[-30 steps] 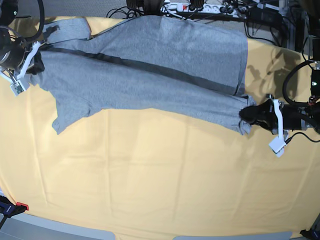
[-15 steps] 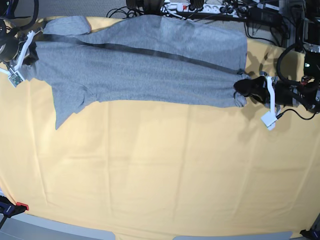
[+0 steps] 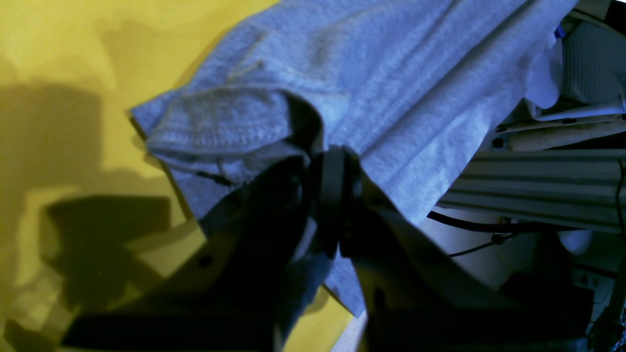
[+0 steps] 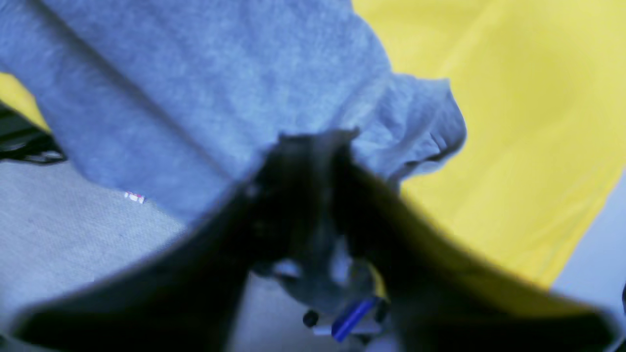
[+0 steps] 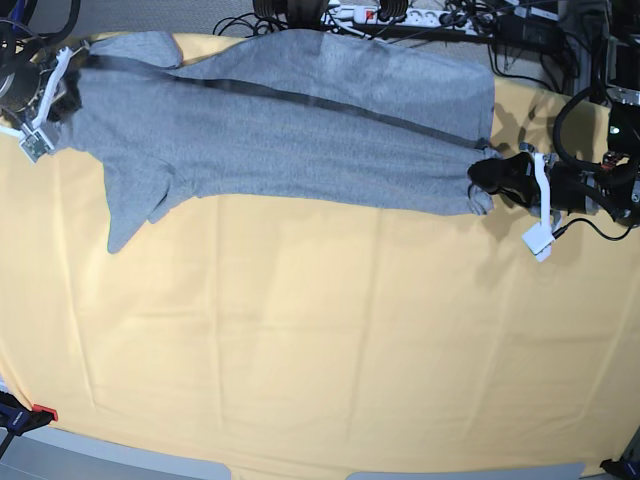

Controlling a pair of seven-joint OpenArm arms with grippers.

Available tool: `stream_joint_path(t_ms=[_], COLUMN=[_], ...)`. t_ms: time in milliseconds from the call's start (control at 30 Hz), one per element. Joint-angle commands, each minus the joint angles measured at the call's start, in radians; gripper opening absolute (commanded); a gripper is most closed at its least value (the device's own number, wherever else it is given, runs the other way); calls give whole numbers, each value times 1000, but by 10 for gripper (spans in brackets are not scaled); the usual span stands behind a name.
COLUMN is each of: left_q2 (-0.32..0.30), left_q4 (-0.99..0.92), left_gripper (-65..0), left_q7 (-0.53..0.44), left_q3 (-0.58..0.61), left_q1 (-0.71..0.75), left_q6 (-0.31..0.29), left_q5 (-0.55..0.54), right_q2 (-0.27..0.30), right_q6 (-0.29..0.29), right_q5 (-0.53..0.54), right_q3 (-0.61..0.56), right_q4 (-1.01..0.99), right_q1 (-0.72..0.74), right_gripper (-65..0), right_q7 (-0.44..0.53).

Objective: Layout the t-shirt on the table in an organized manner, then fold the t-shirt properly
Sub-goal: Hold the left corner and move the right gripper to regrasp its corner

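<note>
At the far edge of the desk (image 5: 320,340), the t-shirt (image 5: 290,130) lies stretched out long, from one side to the other. Part of it hangs over the back edge, near the wires. One sleeve points down toward the middle of the desk. A dark line runs along the shirt where the cloth is doubled over.

The shirt is not laid out flat yet. It looks pulled long, but it is bunched and doubled along that line. So I think the laying-out step is only partly done. No neat fold shows. The shirt needs to get smoothed, and then be folded.

The left tool (image 5: 492,178) is at one end of the shirt, on the right side of the top-down view. In its own camera, the left tool (image 3: 325,168) is pinched tight on a bunched corner of the grey cloth. The hem curls up just beside it.

The right tool (image 5: 55,100) is at the other end, by the far corner of the desk. In its own camera the right tool (image 4: 313,146) is blurry and sits right against the shirt edge. I cannot tell if it is pinching the cloth or letting go.
</note>
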Motion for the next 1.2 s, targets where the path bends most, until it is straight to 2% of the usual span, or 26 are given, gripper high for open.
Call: stream_joint_path(t_ms=[0, 33, 167, 267, 300, 400, 500, 667, 767, 1000, 1167], left_q2=[-25, -25, -25, -25, -25, -25, -25, -25, -25, -25, -25], left_q4=[13, 13, 12, 12, 12, 12, 12, 12, 12, 12, 12], left_gripper=[-650, -650, -650, -650, -650, -650, -650, -650, -650, -650, -650], left_q7=[-10, -10, -10, -10, -10, -10, -10, -10, -10, -10, -10], left_q3=[-12, -12, -12, -12, -12, -12, -12, -12, -12, -12, -12], left_q1=[-17, -17, -17, -17, -17, -17, -17, -17, -17, -17, -17], left_q6=[-5, -5, -5, -5, -5, -5, -5, -5, -5, -5, -5], left_q5=[-17, -17, -17, -17, -17, -17, -17, -17, -17, -17, -17], right_q2=[26, 29, 28, 27, 27, 1, -24, -45, -50, -105, -111], right_q6=[-5, -8, -13, -77, -92, -58, -56, -57, -56, -63, 14], right_q5=[-4, -4, 4, 17, 59, 105, 109, 106, 106, 129, 275], right_q3=[22, 34, 142, 245, 267, 253, 174, 1, -58, -68, -68], right_q4=[19, 31, 143, 146, 146, 146, 140, -93, -259, -618, -819], right_q1=[-2, -2, -2, -2, 5, 64, 145, 297, 396, 583, 607], right_gripper=[-350, -321, -317, -318, -318, -318, -318, -318, -317, -317, -317], right_q7=[1, 1, 1, 157, 202, 235, 235, 235, 235, 225, 204])
